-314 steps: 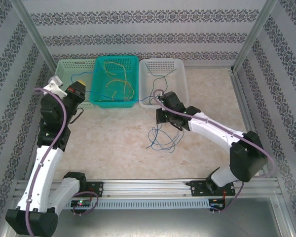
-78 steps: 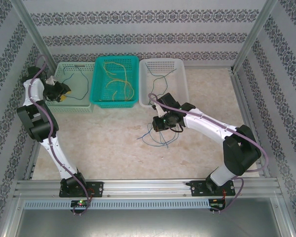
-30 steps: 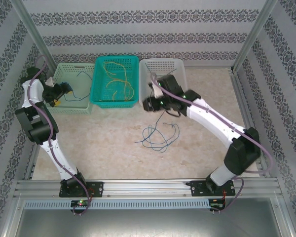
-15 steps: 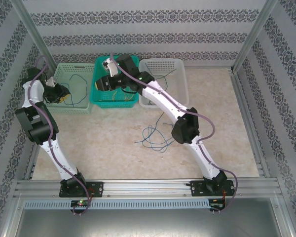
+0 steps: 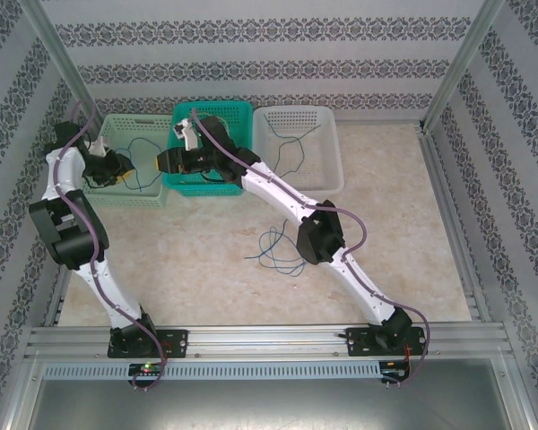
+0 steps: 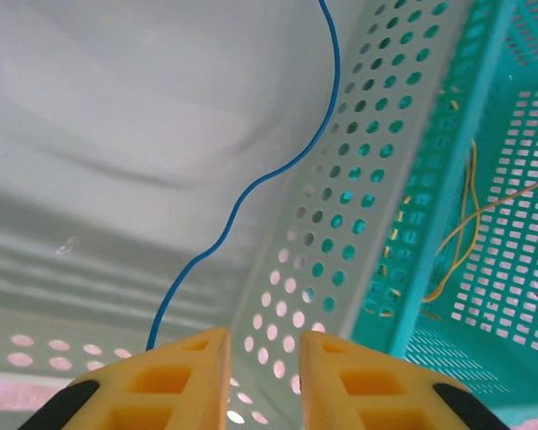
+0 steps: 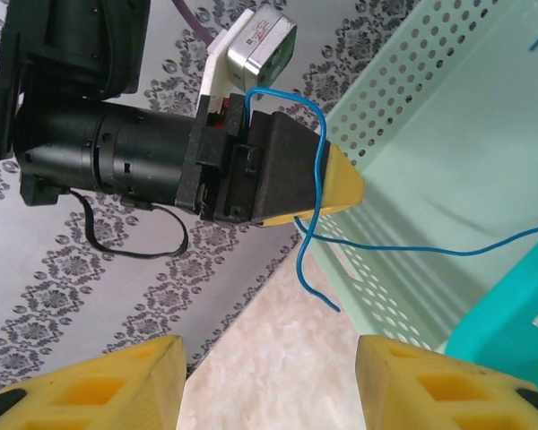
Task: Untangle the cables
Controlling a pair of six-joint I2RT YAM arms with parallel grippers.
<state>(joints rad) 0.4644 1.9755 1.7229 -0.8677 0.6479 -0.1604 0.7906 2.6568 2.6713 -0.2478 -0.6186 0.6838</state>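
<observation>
A beige, marble-patterned bench (image 5: 386,233) seen from above. Along its far edge three perforated rectangular plastic baskets stand in a row, side by side: a pale green basket (image 5: 134,116) on the left, a teal basket (image 5: 211,189) in the middle and a white basket (image 5: 334,148) on the right. Nearer the front, on the bare surface, lies a loose tangle of thin blue and dark cables (image 5: 280,252), coiled in overlapping loops with a few ends trailing outward, clear of all three baskets. A silver metal rail (image 5: 269,336) runs along the near edge.
</observation>
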